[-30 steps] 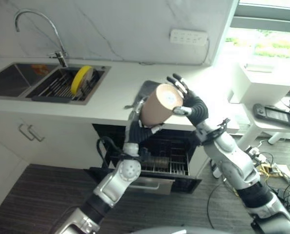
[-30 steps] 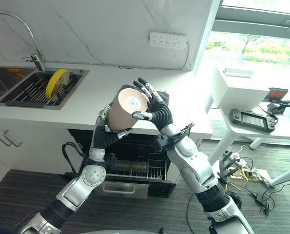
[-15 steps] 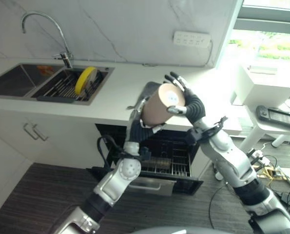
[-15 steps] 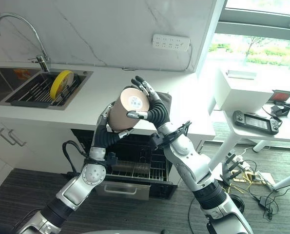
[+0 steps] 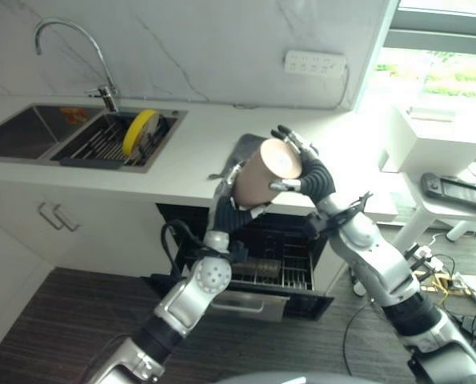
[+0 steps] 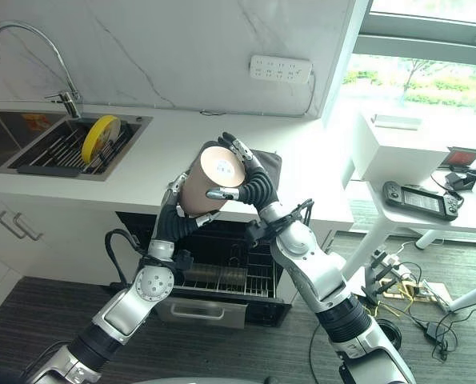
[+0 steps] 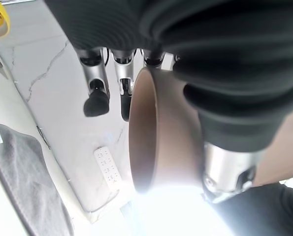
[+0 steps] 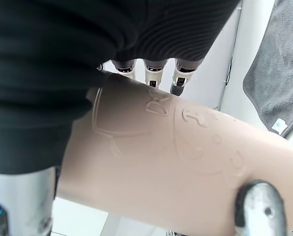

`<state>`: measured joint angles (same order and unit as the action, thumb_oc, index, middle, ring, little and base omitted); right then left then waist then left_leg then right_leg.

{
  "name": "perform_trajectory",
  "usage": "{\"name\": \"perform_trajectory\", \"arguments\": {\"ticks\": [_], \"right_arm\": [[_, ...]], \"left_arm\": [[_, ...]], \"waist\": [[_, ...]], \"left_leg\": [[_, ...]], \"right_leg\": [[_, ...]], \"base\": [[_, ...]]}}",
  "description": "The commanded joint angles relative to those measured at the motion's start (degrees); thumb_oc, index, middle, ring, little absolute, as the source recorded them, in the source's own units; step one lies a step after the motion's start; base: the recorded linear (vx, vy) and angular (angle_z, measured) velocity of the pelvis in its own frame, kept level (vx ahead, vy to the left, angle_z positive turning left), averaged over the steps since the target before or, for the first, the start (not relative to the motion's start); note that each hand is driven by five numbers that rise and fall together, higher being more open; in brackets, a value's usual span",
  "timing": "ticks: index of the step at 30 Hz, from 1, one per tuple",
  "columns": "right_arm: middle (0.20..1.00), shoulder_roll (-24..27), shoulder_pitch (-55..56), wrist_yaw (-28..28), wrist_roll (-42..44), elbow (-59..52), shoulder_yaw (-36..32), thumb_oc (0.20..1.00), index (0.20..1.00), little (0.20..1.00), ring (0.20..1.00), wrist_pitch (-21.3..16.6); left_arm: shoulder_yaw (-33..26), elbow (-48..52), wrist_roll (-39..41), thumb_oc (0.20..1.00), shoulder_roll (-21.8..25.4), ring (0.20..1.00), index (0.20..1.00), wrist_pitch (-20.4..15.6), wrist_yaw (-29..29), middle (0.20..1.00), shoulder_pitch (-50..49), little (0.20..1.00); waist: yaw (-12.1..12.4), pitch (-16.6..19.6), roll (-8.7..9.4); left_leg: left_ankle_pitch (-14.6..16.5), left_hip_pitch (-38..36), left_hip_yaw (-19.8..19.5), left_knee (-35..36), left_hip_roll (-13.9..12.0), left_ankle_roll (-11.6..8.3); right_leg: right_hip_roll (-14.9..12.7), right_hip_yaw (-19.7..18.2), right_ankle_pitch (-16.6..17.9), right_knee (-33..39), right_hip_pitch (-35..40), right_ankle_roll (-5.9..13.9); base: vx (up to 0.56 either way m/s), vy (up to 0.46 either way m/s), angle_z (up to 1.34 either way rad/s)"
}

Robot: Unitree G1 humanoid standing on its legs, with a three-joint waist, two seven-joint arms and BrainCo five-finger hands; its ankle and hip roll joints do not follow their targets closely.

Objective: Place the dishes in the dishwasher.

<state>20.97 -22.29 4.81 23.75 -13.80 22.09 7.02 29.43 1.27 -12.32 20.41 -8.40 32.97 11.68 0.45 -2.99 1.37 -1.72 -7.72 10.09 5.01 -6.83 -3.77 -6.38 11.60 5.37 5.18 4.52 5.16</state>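
Both hands gripping tan cup point(image 5: 263, 172) above open dishwasher point(image 5: 258, 264). Left hand point(image 5: 226, 210) is wrapping its lower end, right hand point(image 5: 308, 172) its base. Yellow plate point(image 5: 138, 131) is standing in sink rack point(image 5: 110, 144).

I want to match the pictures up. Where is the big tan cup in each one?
Left eye view: tan cup mid-picture, above the open dishwasher.
Right eye view: middle.
Left wrist view: centre, rim-on.
Right wrist view: across the middle.
Shared landmark: grey cloth.
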Motion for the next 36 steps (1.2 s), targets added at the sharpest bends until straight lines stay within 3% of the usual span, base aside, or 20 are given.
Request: {"name": "perform_trajectory", "arguments": {"ticks": [1,36], "right_arm": [[1.0,-2.33,-7.73,0.72,-1.59,-0.1,-0.38,1.0,1.0,1.0,1.0,-2.29],[1.0,-3.51,-8.63,2.04,-0.41,0.85,0.54,1.0,1.0,1.0,1.0,-2.7]], "left_arm": [[0.69,1.31,1.86,0.2,1.3,0.2,0.2,-1.33,1.23,0.2,8.49,0.2],[1.38,4.18,0.89,0.2,0.72,0.2,0.2,-2.8,1.19,0.2,9.66,0.2]], "waist": [[0.82,-0.59,2.83],[0.92,-0.93,3.1]], "left_leg": [[6.26,-0.73,-0.74,-0.01,-4.2,-0.79],[6.26,-0.61,-0.89,-0.01,-4.16,-0.71]], "right_leg": [[-5.53,1.26,-5.86,-0.18,4.0,3.76],[-5.33,1.12,-5.92,-0.18,3.92,3.52]], "base": [[0.04,0.006,0.0],[0.0,0.0,0.0]]}}
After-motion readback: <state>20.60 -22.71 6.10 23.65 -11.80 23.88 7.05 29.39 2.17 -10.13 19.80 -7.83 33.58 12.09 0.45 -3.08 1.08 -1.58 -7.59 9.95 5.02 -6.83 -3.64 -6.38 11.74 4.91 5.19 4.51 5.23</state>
